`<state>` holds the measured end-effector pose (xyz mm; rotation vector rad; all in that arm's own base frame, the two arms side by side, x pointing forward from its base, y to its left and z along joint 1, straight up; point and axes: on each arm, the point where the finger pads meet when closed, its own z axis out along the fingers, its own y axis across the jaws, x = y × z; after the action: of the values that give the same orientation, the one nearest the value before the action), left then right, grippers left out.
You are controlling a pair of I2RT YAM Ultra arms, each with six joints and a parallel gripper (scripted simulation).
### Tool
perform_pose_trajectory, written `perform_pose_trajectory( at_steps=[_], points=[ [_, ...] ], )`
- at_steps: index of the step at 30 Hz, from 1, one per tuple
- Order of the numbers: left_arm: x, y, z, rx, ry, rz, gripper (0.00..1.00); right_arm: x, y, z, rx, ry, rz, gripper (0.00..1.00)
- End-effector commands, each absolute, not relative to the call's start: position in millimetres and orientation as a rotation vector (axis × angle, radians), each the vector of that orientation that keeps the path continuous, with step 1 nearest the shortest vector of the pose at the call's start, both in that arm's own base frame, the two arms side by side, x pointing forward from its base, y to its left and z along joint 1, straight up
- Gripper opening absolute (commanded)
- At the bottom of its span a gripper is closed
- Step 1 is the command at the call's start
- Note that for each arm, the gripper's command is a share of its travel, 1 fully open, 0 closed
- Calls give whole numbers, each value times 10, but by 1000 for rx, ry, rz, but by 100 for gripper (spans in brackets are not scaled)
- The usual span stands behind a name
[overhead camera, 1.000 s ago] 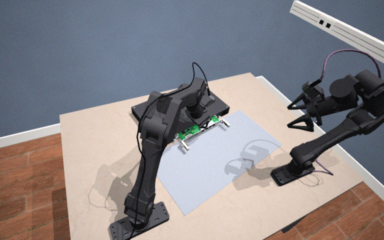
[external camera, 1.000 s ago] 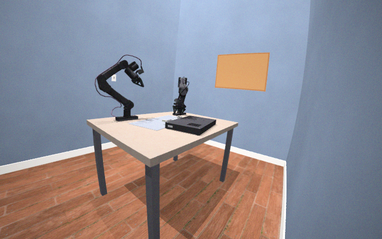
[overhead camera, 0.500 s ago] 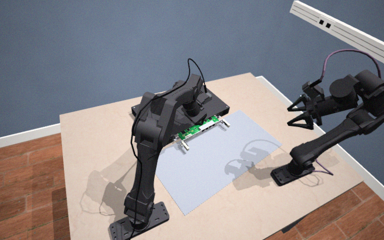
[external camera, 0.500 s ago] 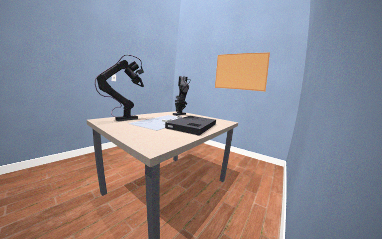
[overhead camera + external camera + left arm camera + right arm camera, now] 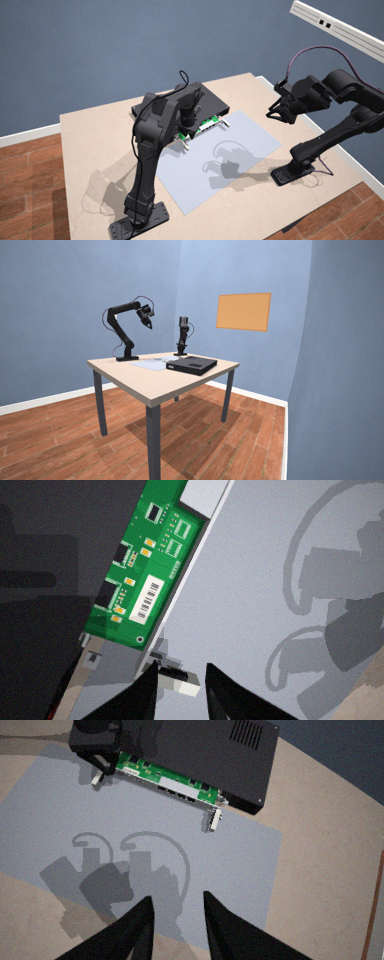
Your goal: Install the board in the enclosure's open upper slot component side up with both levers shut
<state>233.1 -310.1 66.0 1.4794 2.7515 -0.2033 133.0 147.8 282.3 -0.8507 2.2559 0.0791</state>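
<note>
The black enclosure (image 5: pixel 210 100) stands on the bench, also in the exterior view (image 5: pixel 192 365). The green board (image 5: pixel 208 123) (image 5: pixel 165 782) sits component side up in its front slot, with a strip of it and the grey panel still showing. Both white levers point out from the panel: the near one (image 5: pixel 185 144) and the far one (image 5: pixel 225 122). My left gripper (image 5: pixel 182 671) is low at the board's near end. Its fingers are partly apart, and the near lever (image 5: pixel 177 682) lies below their tips, not yet between them. My right gripper (image 5: pixel 269 112) (image 5: pixel 178 902) hangs high over the bench's right side, partly open and empty.
A pale grey mat (image 5: pixel 215 158) lies in front of the enclosure. The left arm's base (image 5: pixel 140 223) is at the near edge and the right arm's base (image 5: pixel 291 173) at the right. The left arm reaches over the enclosure's near end.
</note>
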Motion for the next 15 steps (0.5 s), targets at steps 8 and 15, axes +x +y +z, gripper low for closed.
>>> perform_pose_trajectory(
  at_steps=[8, 15],
  points=[
    [1979, -2791, 798, 880, 3136, -64, 32, 1952, 1912, 2633, -747, 2365, -29, 32],
    [1951, -2771, 764, 460, 3211, -11, 32, 2399, 2015, 2141, -695, 2551, -91, 32]
  ],
)
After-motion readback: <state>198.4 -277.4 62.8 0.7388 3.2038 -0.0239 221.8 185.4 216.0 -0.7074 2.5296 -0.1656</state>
